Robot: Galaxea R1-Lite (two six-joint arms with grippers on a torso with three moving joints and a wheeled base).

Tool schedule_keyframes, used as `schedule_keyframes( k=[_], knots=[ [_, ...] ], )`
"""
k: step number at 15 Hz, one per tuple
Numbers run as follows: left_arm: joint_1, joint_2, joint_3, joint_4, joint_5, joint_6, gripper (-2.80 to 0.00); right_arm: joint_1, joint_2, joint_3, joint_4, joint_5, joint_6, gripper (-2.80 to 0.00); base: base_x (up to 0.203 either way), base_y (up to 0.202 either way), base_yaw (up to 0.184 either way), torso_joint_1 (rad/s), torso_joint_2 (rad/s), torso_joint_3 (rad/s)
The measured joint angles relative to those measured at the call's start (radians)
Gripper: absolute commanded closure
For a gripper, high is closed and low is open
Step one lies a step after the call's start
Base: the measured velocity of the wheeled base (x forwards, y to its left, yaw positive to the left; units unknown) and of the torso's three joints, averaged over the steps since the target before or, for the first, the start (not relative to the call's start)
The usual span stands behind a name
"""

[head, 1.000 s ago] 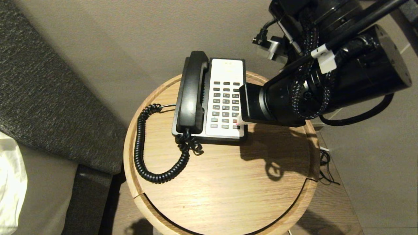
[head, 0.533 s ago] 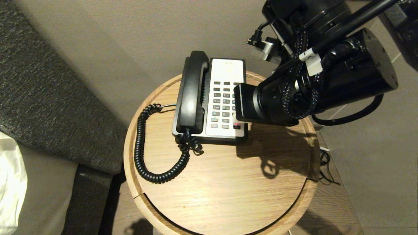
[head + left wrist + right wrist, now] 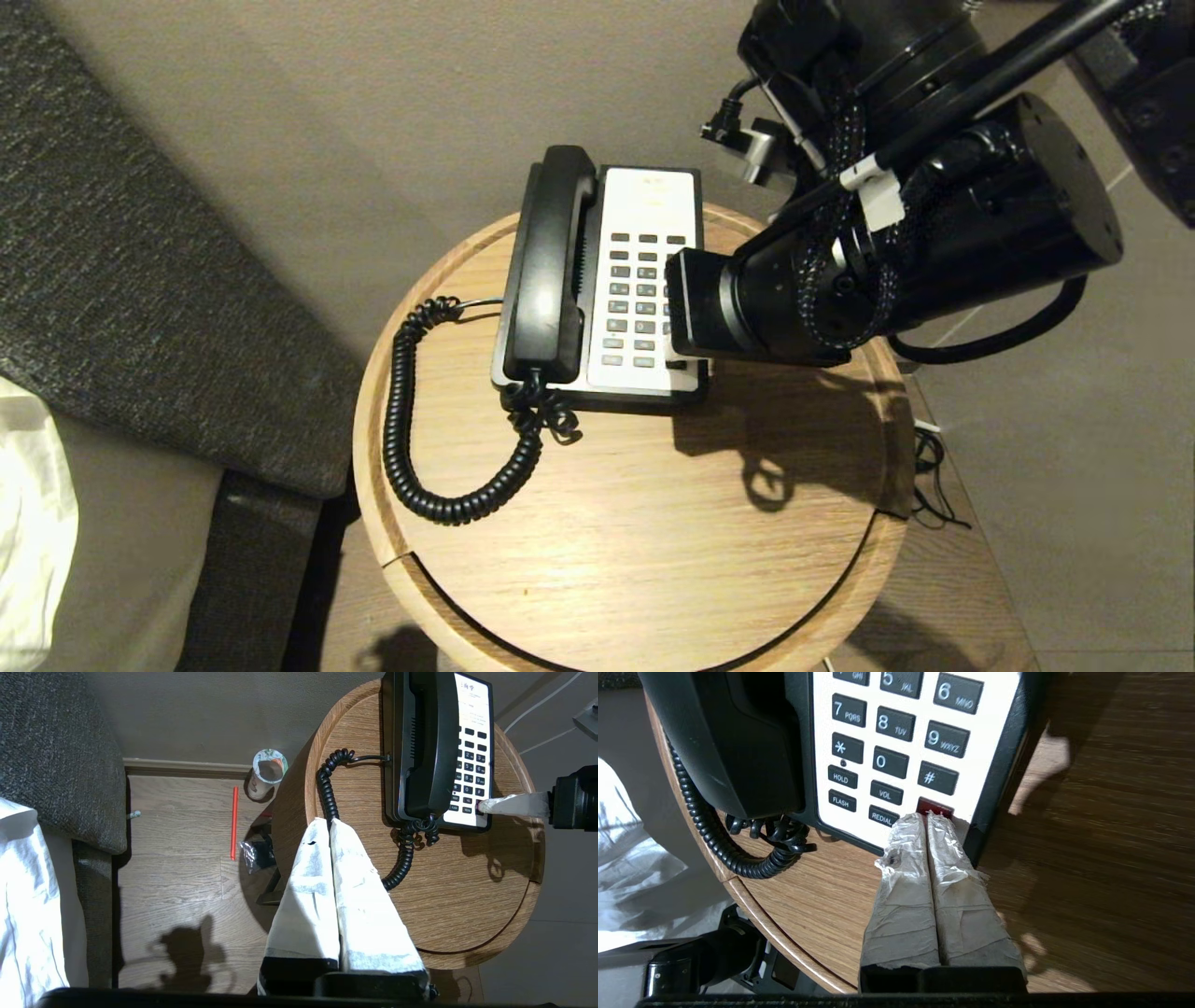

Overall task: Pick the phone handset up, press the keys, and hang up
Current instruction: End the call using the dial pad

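The glossy black phone handset (image 3: 551, 261) lies in its cradle on the black-and-white phone base, with its coiled cord (image 3: 401, 411) looping over the table. The dark grey keys (image 3: 644, 299) fill the white faceplate beside it. My right gripper (image 3: 927, 816) is shut, and its taped tips rest at the red key (image 3: 934, 807) in the keypad's second-lowest row. In the head view the right wrist (image 3: 747, 299) hides those tips. My left gripper (image 3: 327, 823) is shut on nothing, hovering above the table's edge near the cord, apart from the handset (image 3: 430, 742).
The phone stands at the back of a round wooden table (image 3: 653, 523). A grey upholstered bed edge (image 3: 140, 280) and white bedding (image 3: 28, 523) lie to the left. On the floor are a paper cup (image 3: 267, 772), a red straw (image 3: 234, 821) and cables (image 3: 934, 467).
The right arm has shifted left over the keypad, and its wrist now covers the red key in the head view. Handset and cord have not moved.
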Motion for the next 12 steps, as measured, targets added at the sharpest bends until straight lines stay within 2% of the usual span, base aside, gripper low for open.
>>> schedule_keyframes(
  k=[12],
  knots=[
    [0.000, -0.009, 0.008, 0.001, 0.000, 0.001, 0.00, -0.008, 0.005, -0.001, 0.010, -0.018, -0.007, 0.00, 0.000, 0.000, 0.000, 0.000, 0.00, 0.000]
  ],
)
